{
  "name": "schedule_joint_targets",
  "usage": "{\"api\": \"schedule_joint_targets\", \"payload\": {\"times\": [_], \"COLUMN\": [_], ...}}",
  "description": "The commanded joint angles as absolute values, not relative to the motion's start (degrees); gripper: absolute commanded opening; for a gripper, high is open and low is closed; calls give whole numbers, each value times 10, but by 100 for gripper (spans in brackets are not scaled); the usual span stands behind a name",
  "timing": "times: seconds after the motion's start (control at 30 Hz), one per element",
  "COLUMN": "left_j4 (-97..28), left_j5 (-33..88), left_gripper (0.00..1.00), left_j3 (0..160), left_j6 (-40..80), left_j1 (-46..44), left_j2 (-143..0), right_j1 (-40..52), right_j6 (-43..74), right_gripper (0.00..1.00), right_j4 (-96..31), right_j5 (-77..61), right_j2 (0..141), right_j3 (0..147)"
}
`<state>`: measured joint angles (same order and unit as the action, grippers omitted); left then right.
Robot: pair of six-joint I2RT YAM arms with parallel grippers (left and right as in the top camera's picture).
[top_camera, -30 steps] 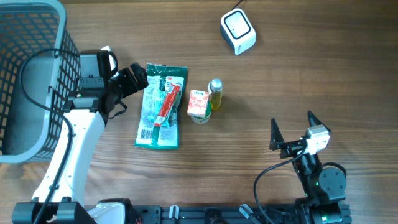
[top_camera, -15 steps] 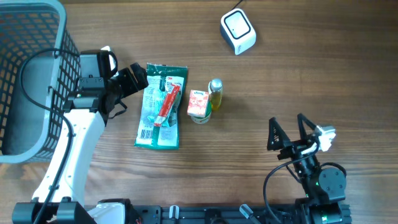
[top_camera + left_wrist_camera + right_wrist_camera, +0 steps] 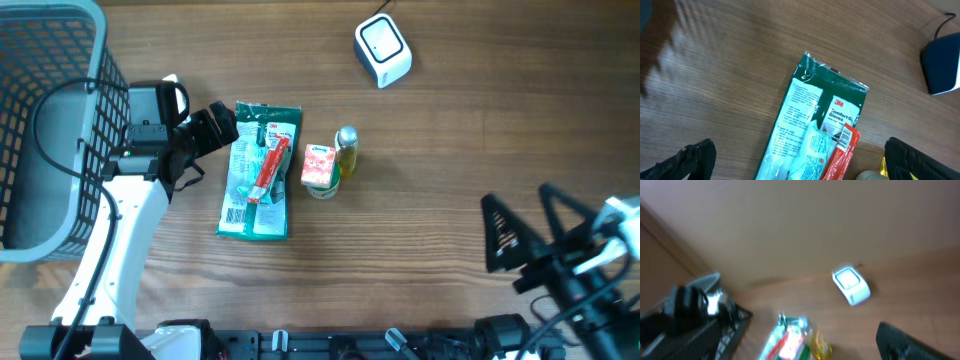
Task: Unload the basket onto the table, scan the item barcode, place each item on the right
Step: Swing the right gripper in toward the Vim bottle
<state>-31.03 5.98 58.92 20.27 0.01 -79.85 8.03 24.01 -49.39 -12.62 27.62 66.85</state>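
**Q:** Where do the items sit relative to the jaws?

**A:** The left gripper [image 3: 226, 122] has its jaws spread wide and holds nothing. It sits just beside the top left corner of a green glove packet [image 3: 258, 170] that lies flat on the table. In the left wrist view the packet [image 3: 812, 125] lies between the two dark fingers [image 3: 695, 157] and ahead of them, not touching either. A red and white packet [image 3: 270, 166] rests on top of it. Just to the packet's right stand a small carton [image 3: 318, 166] and a bottle of yellow liquid [image 3: 346, 150], very close together. The right gripper [image 3: 516, 196] is also wide open and empty, near the table's front right edge and well apart from every item. The white barcode scanner [image 3: 383, 50] sits at the far side, well apart from both grippers.

**Q:** And the surface and the room?

**A:** The table [image 3: 450, 130] is brown wood with visible grain. A grey-blue plastic basket [image 3: 95, 60] stands at its left end, behind the left arm. The right wrist view is blurred. It shows a plain beige wall beyond the scanner [image 3: 851, 284].
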Motion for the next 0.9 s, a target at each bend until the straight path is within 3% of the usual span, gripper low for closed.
{"api": "schedule_joint_targets", "payload": {"times": [0.0, 0.17, 0.2, 0.27, 0.3, 0.33, 0.4, 0.43, 0.47, 0.5, 0.73, 0.87], "left_j4": [-309, -309, -309, -309, -309, -309, -309, -309, -309, -309, -309, -309], "left_j5": [66, 66, 66, 66, 66, 66, 66, 66, 66, 66, 66, 66], "left_gripper": [100, 100, 100, 100, 100, 100, 100, 100, 100, 100, 100, 100], "left_j3": [599, 599, 599, 599, 599, 599, 599, 599, 599, 599, 599, 599], "left_j6": [199, 199, 200, 200, 199, 199, 200, 200, 199, 200, 200, 200], "left_j1": [3, 3, 3, 3, 3, 3, 3, 3, 3, 3, 3, 3], "left_j2": [-791, -791, -791, -791, -791, -791, -791, -791, -791, -791, -791, -791], "right_j1": [77, 77, 77, 77, 77, 77, 77, 77, 77, 77, 79, 79], "right_j6": [225, 227, 227, 227, 225, 224, 223, 223, 223, 223, 227, 225], "right_gripper": [100, 100, 94, 72, 56, 48, 43, 45, 64, 100, 99, 85], "right_j4": [-600, -632, -639, -662, -671, -678, -686, -690, -694, -695, -732, -747], "right_j5": [-126, -136, -138, -141, -141, -140, -140, -140, -140, -141, -146, -150], "right_j2": [419, 521, 529, 549, 557, 564, 576, 581, 591, 599, 686, 726], "right_j3": [819, 866, 866, 866, 866, 866, 866, 866, 866, 866, 866, 866]}}
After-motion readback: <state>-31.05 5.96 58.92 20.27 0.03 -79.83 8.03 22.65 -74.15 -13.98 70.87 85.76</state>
